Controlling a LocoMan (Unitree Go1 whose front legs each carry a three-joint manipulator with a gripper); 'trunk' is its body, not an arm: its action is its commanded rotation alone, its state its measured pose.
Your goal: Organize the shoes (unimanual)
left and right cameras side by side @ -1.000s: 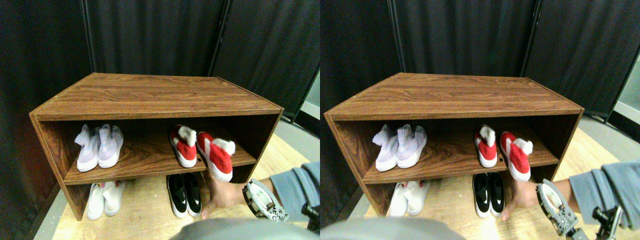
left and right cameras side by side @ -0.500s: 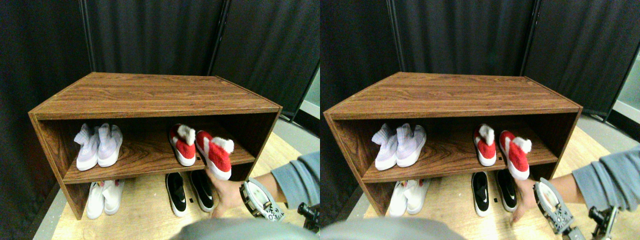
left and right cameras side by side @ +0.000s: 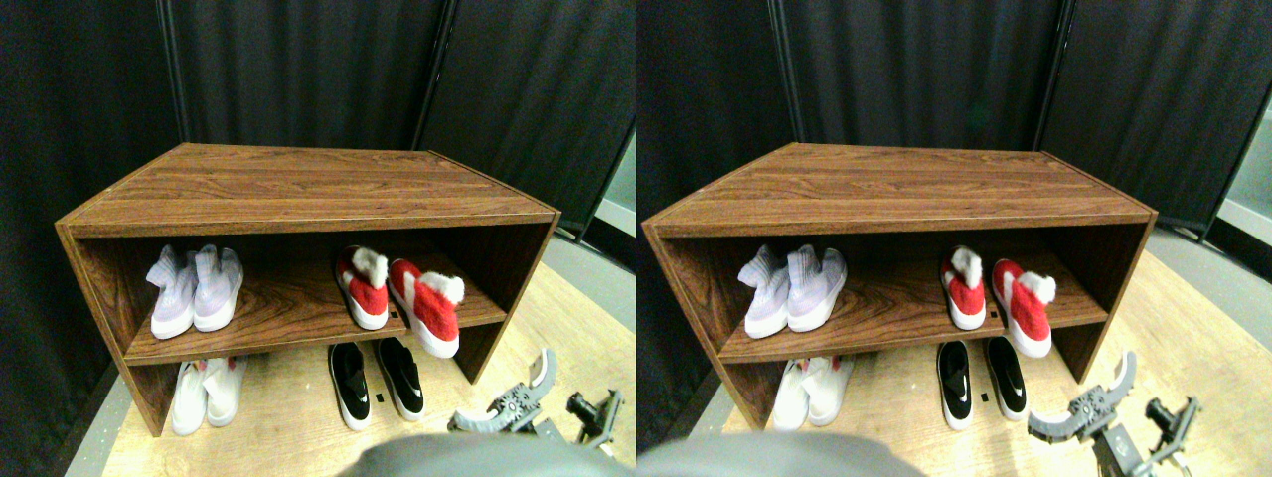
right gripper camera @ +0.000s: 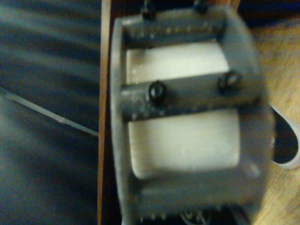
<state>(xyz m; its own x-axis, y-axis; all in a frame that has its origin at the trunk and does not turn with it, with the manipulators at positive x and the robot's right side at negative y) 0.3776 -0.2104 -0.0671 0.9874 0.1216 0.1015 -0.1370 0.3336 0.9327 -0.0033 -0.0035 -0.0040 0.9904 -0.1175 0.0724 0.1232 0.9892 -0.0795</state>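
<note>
Showing a white swoosh-style logo on each upper, the black slip-on pair (left and right cameras side by side: pixel 376 382) sits on the light wood floor (left and right cameras side by side: pixel 288 432) at the lower centre of the frame, under the front edge of the shelf board; no lettering on any shoe can be read. The two black shoes lie slightly splayed, toes toward the camera, not touching.

Right gripper (left and right cameras side by side: pixel 517 402), lower right of the stereo view: grey jaws spread wide apart in a V, one curved finger (left and right cameras side by side: pixel 543 370) pointing up toward the shelf unit, the other lying low to the left. Nothing between them; it touches no shoe and stands apart from the black pair. In the wrist view the grey jaw frame (right gripper camera: pixel 187 117) with its pale pad fills most of the picture, blurred.

Brown wood-grain shelf unit (left and right cameras side by side: pixel 298 189), centre of frame, in front of dark curtains (left and right cameras side by side: pixel 318 70).
- Middle shelf, left: lavender pair (left and right cameras side by side: pixel 195 290), side by side, touching.
- Middle shelf, right: red shoes with white fluffy trim (left and right cameras side by side: pixel 397 295); the right one is angled, its toe overhanging the shelf's front edge.
- Floor level, lower left, under the shelf: white pair (left and right cameras side by side: pixel 207 395), close together, partly hidden by the shelf board.
</note>
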